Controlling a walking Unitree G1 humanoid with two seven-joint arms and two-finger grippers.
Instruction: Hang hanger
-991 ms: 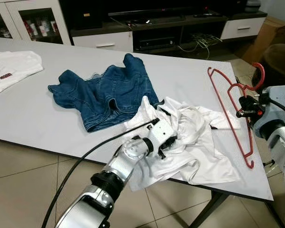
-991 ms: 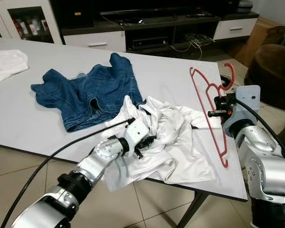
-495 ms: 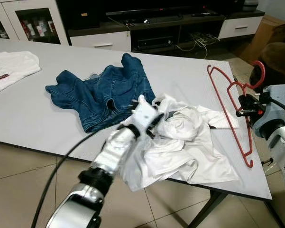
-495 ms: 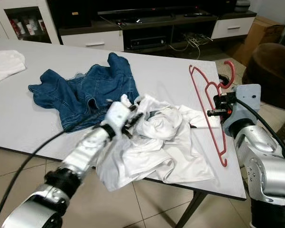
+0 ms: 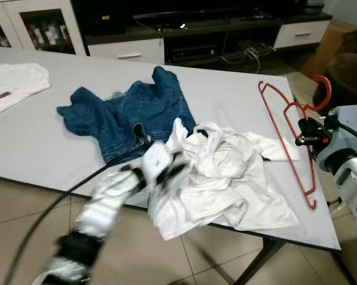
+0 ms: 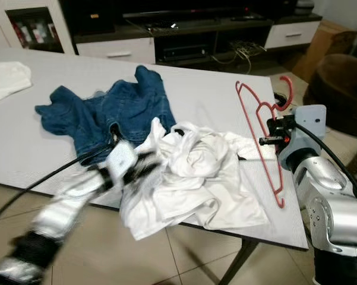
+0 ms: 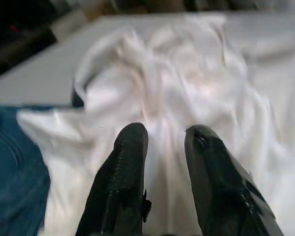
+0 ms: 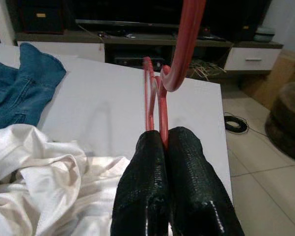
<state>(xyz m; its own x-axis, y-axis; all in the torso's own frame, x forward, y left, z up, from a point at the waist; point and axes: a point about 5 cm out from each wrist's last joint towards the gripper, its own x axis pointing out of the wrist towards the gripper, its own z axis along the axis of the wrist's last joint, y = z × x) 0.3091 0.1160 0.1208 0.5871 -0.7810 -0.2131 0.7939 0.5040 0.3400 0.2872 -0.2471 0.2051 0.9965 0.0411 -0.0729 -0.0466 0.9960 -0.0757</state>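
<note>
While left hand (image 7: 164,135) blurs, parted, right hand (image 8: 163,135) clamps red hanger (image 5: 285,119).

Colours here: red hanger (image 5: 299,138), plain white crumpled shirt (image 5: 226,178), dark blue denim shorts (image 5: 128,116) with lighter stitching, pale grey table (image 5: 41,142). Another white shirt (image 5: 12,86) has small red-and-dark print. Floor tiles (image 5: 24,237) are beige, gripper fingers (image 8: 186,182) black.
</note>
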